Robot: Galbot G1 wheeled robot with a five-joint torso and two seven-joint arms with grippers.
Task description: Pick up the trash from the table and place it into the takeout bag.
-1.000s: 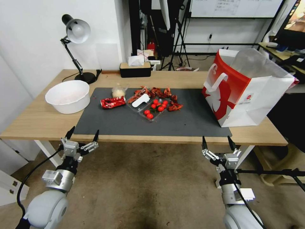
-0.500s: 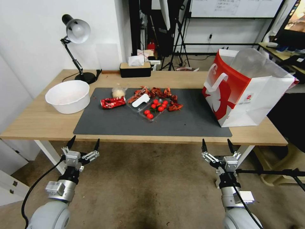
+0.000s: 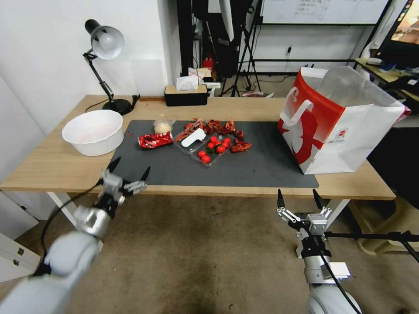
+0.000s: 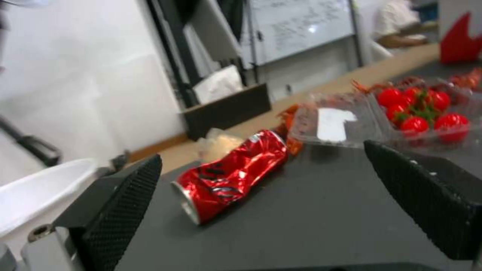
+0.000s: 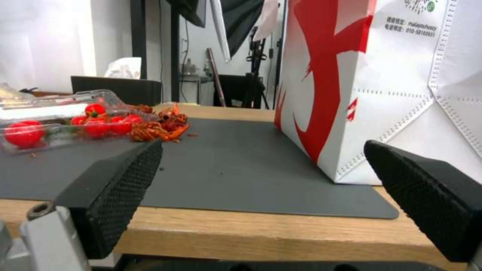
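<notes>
— Jaws, both sets: how do they stand from the head camera?

— Spread wide on both sides. My left gripper [image 3: 127, 171] has come up and forward since half a second ago, from below the table [image 3: 56, 168] edge to right over the near left corner of the dark mat [image 3: 244, 168]. My right gripper [image 3: 297, 199] stays low, in front of the table's near edge.

— And the left wrist?

— Between my black fingers [image 4: 120, 205] lies the crushed red can [image 4: 232, 175] on the mat, the small clear bag [image 4: 218, 142] just behind it, tomatoes [image 4: 421, 109] in a clear tray beyond.

— Right wrist?

— Fingers apart, the takeout bag [image 5: 382, 82] standing on the mat's far end, holding nothing.
</notes>
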